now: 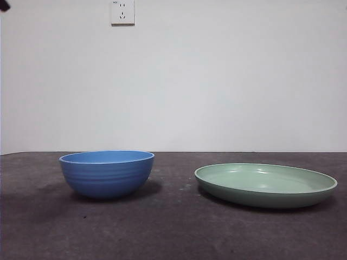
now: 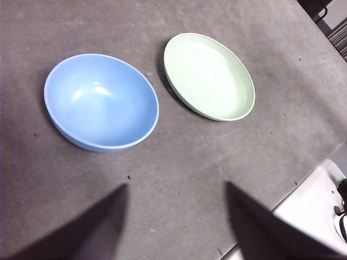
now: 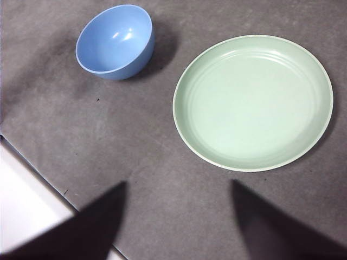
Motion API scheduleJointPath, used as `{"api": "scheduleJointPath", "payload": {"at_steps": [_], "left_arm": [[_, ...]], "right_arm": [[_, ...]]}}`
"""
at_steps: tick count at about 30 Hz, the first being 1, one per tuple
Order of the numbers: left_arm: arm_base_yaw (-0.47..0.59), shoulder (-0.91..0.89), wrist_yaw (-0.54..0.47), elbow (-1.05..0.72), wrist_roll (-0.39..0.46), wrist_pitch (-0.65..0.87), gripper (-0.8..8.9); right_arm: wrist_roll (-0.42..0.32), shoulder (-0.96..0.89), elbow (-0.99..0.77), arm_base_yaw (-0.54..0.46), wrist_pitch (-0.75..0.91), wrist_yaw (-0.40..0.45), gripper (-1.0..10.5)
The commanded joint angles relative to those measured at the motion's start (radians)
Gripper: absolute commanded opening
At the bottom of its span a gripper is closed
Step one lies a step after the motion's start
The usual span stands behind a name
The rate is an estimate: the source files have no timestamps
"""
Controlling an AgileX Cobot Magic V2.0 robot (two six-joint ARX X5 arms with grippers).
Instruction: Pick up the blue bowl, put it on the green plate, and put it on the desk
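The blue bowl (image 1: 107, 173) stands upright on the desk (image 1: 173, 233) at the left, empty inside (image 2: 101, 101) (image 3: 115, 40). To its right, a gap apart, lies the green plate (image 1: 265, 184), also empty (image 2: 209, 75) (image 3: 252, 101). My left gripper (image 2: 176, 222) hangs high above the desk, open, nearer the bowl, with nothing between its jaws. My right gripper (image 3: 179, 219) hovers high as well, open and empty, closer to the plate. In the front view only a black tip (image 1: 4, 5) of an arm shows at the top left corner.
A white wall with a socket (image 1: 122, 12) closes the back. The desk's edge and a white surface (image 3: 21, 206) (image 2: 309, 211) lie near both grippers in the wrist views.
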Motion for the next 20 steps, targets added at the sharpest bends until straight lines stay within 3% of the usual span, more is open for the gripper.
{"api": "scheduleJointPath", "payload": {"at_steps": [1,9,20], "left_arm": [[-0.003,0.006,0.005,0.023,0.015,0.01,4.11],[-0.003,0.015,-0.008,0.026,-0.008,0.019,4.09],[-0.057,0.193,-0.127,0.177,-0.033,0.018,4.06]], "right_arm": [[0.007,0.007,0.014,0.003,0.008,-0.002,4.0],[0.008,0.007,0.014,0.003,0.008,-0.002,4.0],[0.008,0.007,0.014,0.003,0.009,-0.002,4.0]]}}
